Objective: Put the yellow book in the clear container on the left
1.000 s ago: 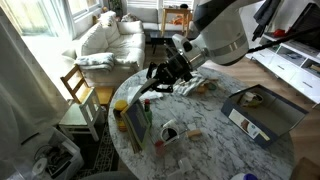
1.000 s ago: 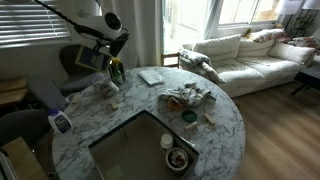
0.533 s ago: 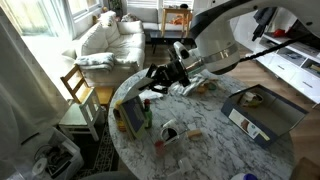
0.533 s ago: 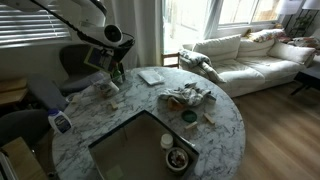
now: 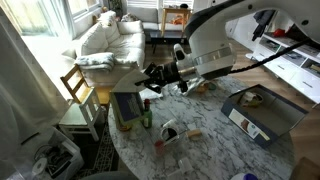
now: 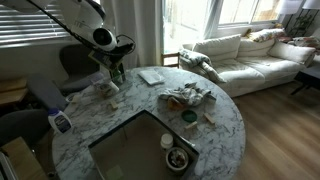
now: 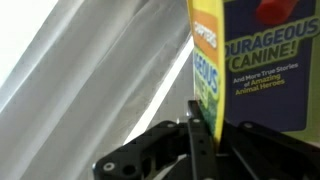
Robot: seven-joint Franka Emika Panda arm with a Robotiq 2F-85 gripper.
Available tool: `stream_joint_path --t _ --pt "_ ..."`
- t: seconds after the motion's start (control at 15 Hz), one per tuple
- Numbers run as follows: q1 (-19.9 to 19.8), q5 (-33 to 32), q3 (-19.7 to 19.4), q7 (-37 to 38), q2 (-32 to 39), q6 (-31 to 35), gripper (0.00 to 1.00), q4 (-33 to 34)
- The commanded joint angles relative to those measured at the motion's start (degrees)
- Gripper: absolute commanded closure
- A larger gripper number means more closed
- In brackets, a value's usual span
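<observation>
My gripper (image 7: 205, 120) is shut on the yellow book (image 7: 260, 60). In the wrist view the fingers clamp its yellow spine edge, and a dark blue cover with yellow lettering faces the camera. In an exterior view the gripper (image 5: 152, 76) holds the book (image 5: 125, 105) in the air over the table's left edge. In an exterior view the gripper (image 6: 118, 46) is above the green bottle, with the book (image 6: 103, 56) seen nearly edge-on. The clear container (image 6: 150, 76) lies flat on the marble table, to the right of the gripper and below it. It is empty.
A green bottle (image 6: 117, 72) (image 5: 146, 115) stands just below the held book. A crumpled cloth (image 6: 186, 97) and small cups lie mid-table. A grey open box (image 5: 265, 112) sits on the table's right side. A wooden chair (image 5: 80, 95) stands beside the table edge.
The gripper has carried the book sideways toward the table's edge and turned it, so one exterior view now shows it nearly edge-on instead of face-on.
</observation>
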Motion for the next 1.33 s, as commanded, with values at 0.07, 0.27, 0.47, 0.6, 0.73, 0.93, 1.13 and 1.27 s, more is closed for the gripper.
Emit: stream_joint_path --t 0.07,0.27,0.47,0.6,0.73,0.93,1.13,1.27 --pt "1.36 6.69 0.62 -3.64 0.40 4.94 1.00 -1.72" --pt "2.88 9.54 0.43 -3.41 0.58 9.16 1.00 -1.67" --pt "5.19 11.64 -1.13 -2.21 0.97 12.71 1.00 0.22" --pt "5.84 14.73 -0.94 -4.07 1.06 14.85 1.00 0.84" --pt "9.00 13.57 -3.34 -0.58 1.41 17.85 1.00 3.17" --pt "11.35 17.86 -3.86 -1.83 2.21 23.05 1.00 5.21" --pt "14.27 20.99 -5.56 -1.33 3.01 26.99 1.00 7.02" --pt "16.48 22.33 -7.08 -0.72 3.82 29.39 1.00 8.22"
